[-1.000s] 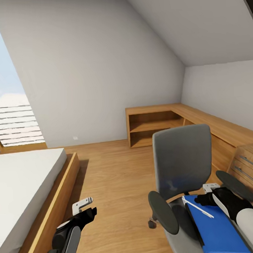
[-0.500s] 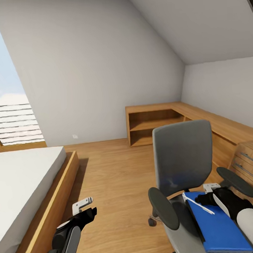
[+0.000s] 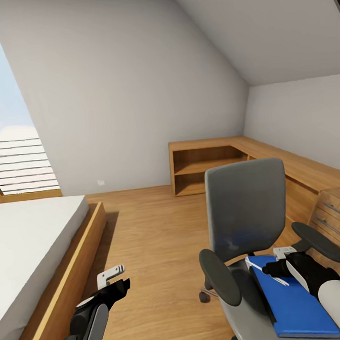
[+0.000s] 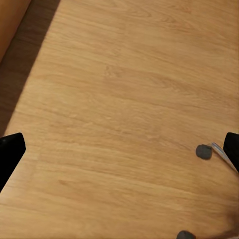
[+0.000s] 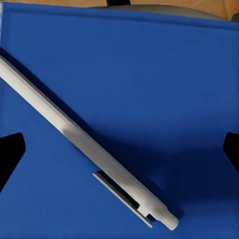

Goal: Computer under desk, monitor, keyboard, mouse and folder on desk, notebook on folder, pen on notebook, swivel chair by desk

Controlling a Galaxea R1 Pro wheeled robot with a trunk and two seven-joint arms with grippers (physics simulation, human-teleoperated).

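The right end effector (image 3: 272, 269) has crept closer over the pen (image 5: 84, 140), fingers apart. The pen lies on the folder (image 3: 296, 303), between them; a pick-up looks imminent.

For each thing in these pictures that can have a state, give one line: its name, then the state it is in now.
Left hand: open, holding nothing, above the wood floor.
Right hand: open, just above the pen.
Pen: lying flat, diagonally, on the folder, not gripped.
Folder: closed, flat on the swivel chair's seat.
Swivel chair: upright, on the floor beside the wooden shelf unit.
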